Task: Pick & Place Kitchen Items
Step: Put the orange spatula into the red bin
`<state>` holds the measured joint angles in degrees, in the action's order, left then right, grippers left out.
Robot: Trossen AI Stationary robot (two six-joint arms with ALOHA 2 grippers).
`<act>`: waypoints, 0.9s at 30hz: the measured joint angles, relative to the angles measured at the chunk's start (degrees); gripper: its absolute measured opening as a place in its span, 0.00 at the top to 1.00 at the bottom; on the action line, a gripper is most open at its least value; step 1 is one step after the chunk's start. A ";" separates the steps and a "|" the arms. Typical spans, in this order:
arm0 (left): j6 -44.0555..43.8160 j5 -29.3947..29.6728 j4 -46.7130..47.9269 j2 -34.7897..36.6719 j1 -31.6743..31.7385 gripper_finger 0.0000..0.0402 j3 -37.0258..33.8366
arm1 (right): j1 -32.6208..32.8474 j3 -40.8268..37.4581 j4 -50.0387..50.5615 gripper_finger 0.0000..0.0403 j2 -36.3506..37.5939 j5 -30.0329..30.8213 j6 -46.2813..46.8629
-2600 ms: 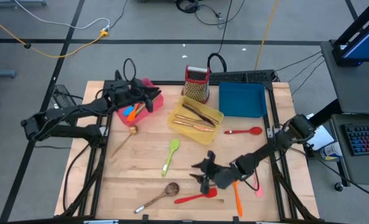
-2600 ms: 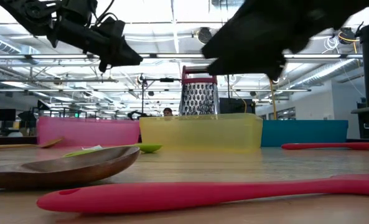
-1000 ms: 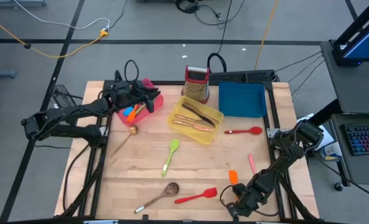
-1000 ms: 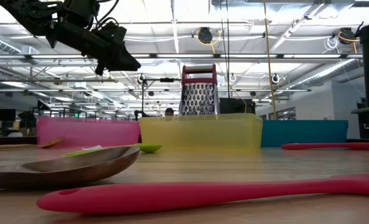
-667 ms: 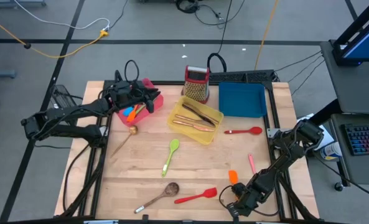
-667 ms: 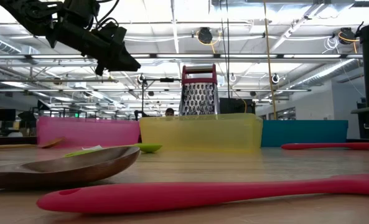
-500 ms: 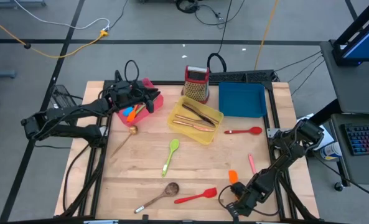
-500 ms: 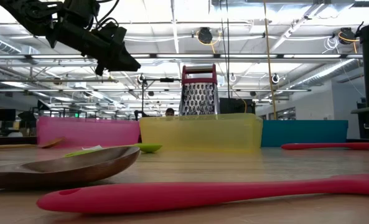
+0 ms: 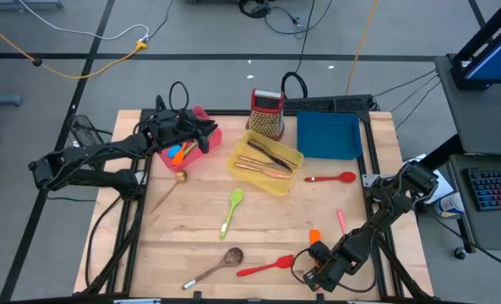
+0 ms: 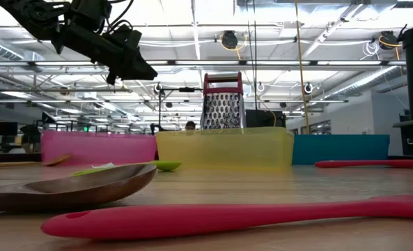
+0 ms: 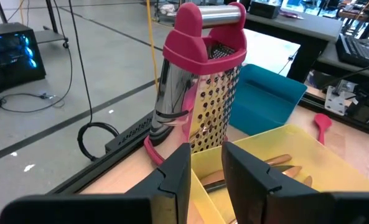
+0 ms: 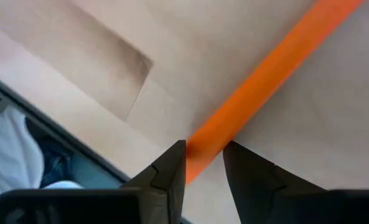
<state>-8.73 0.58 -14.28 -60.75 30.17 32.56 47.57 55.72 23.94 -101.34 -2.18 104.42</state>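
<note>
— Grippers first: where are the two of them?

— Right gripper (image 9: pixel 317 272) is down at the near edge of the wooden tabletop (image 9: pixel 191 228), towards its right-hand corner. Its two dark fingers (image 12: pixel 165 171) sit close on either side of the handle of an orange silicone spatula (image 9: pixel 315 237), near the handle's end. The handle doesn't fill the gap between them yet, and they're still closing, so I wouldn't call that a grip. The spatula lies flat on the wood, its blade pointing away towards the trays.

— And the left one?

— Left gripper (image 9: pixel 206 133) hangs above the pink rectangular tray (image 9: pixel 204 112) at the far left. Its fingers (image 11: pixel 175 171) stand a narrow gap apart with nothing between them. It points across at the red-topped metal box grater (image 9: pixel 267 114).

— Where are the other utensils?

— Spread about. An orange and a blue silicone piece (image 9: pixel 179 152) lie in the pink tray. The yellow rectangular tray (image 9: pixel 236 160) holds copper-coloured cutlery (image 9: pixel 263 169) and a black knife (image 9: pixel 271 154). The blue rectangular tray (image 9: pixel 328 135) stands beside it, to the right of the grater.

— And loose on the wood?

— A red silicone spoon (image 9: pixel 330 178) just right of the yellow tray, a green silicone spoon (image 9: pixel 231 211) in the middle, and a copper-coloured spoon (image 9: pixel 171 188) in front of the pink tray. Near the front edge lie a brownish wooden spoon (image 9: pixel 216 265) and a red silicone spatula (image 9: pixel 267 268), side by side. A slim pink utensil (image 9: pixel 341 221) lies near the right edge, just beyond the orange blade.
</note>
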 joint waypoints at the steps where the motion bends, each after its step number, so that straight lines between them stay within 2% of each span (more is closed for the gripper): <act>1: -0.02 0.00 0.00 0.00 0.00 0.77 0.00 | -0.24 -0.01 0.73 0.75 0.00 0.22 -0.84; 8: -0.02 0.00 0.03 0.00 0.00 0.77 0.00 | -1.78 -0.07 0.11 0.81 0.04 8.11 -5.50; 12: -0.25 -0.22 0.81 0.00 -0.19 0.77 0.00 | -2.91 -0.09 0.20 0.88 -0.02 10.51 -7.58; 15: 2.19 -2.77 0.81 0.00 -1.47 0.77 0.00 | -3.87 -0.11 -0.19 0.92 -0.04 11.75 -10.48; 19: 8.22 -12.85 0.76 0.00 -5.81 0.77 0.00 | -4.99 -0.11 -0.15 0.94 -0.04 11.22 -13.85; 21: 11.42 -15.93 0.76 0.00 -8.76 0.77 0.00 | -5.52 -0.11 -0.15 0.93 -0.04 11.04 -15.58; 24: 15.27 -15.77 0.75 0.00 -13.42 0.77 -0.02 | -6.26 -0.11 -0.26 0.93 -0.04 11.37 -19.09; 27: 16.95 -15.18 0.73 0.00 -17.12 0.77 -0.02 | -6.99 -0.13 -1.47 0.94 -0.05 14.74 -24.89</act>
<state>8.22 -14.60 -13.56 -60.75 13.06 32.54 40.58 55.59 22.47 -101.39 12.56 79.53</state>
